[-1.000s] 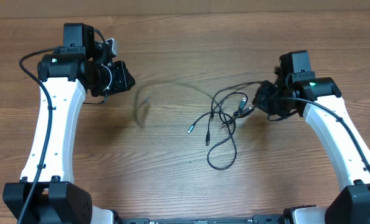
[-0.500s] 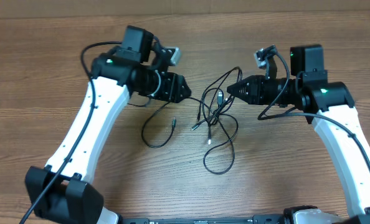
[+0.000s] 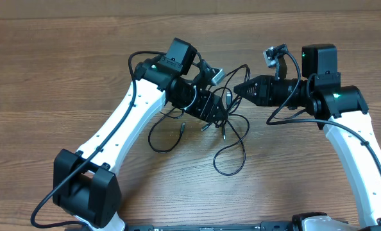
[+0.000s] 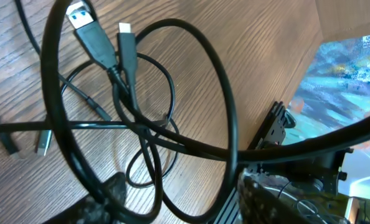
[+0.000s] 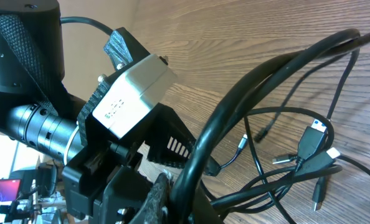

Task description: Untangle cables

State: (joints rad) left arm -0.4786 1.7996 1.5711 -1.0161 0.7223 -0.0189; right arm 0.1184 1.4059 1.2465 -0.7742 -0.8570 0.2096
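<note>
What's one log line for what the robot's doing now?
task: untangle cables | right gripper: shut on cables | left gripper: open, in the tangle | state: tangled, on table

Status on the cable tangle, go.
Left gripper open, astride loops. Right gripper shut on thin black silver-tipped cables. Not untangled yet. Grippers close together.

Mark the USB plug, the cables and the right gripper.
USB plug (image 4: 90,30), left wrist view, black body.
Cables (image 4: 230,106), left wrist view, right side of big loop.
Right gripper (image 3: 237,90), overhead view, between fingertips.
</note>
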